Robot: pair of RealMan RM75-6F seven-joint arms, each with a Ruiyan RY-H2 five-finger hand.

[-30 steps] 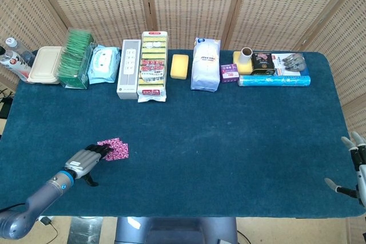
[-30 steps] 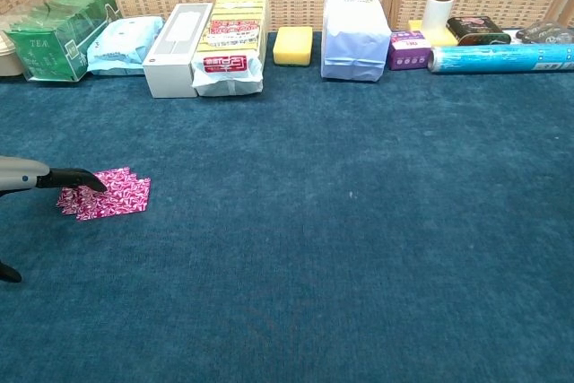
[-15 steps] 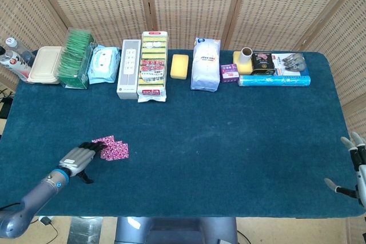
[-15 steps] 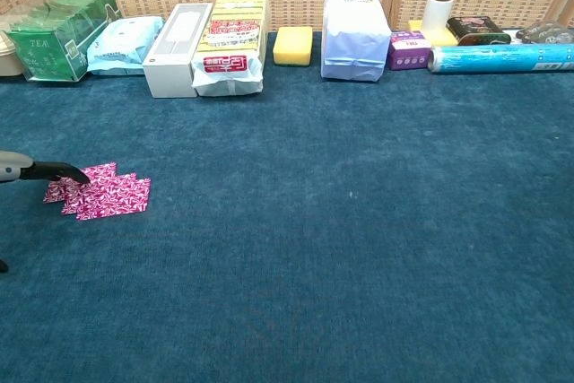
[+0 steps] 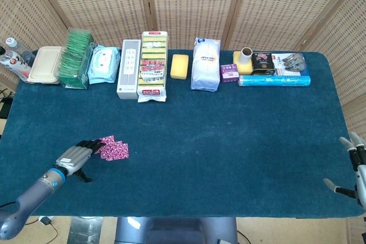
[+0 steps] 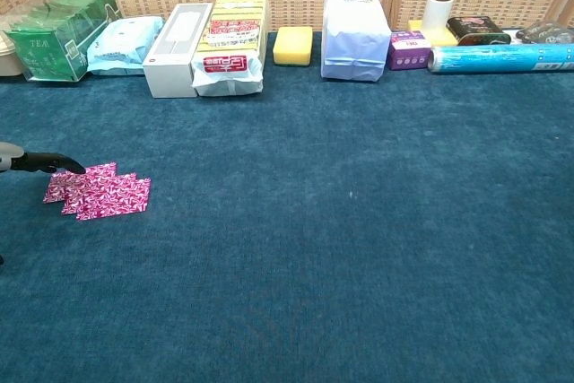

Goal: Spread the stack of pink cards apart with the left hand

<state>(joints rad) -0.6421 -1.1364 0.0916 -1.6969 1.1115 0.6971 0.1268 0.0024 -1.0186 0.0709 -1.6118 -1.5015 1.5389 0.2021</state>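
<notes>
Resting at the lower left of the head view, the left hand [image 5: 73, 156] lies flat, fingers [image 5: 91, 145] extended close together — tips touching the fanned pink cards [image 5: 113, 148] on the counter [image 5: 229, 141]; the right hand [image 5: 354, 167], lower right, has fingers apart.

Pink cards [image 6: 97, 192] flat, fanned in overlapping steps, table's front-left area.

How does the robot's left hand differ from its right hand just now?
The left hand reaches over the blue table with its fingertips at the edge of the pink cards; the right hand sits at the table's far right edge, near nothing. The left hand's fingers lie flat toward the cards; the right hand's point forward. Both hold nothing.
</notes>
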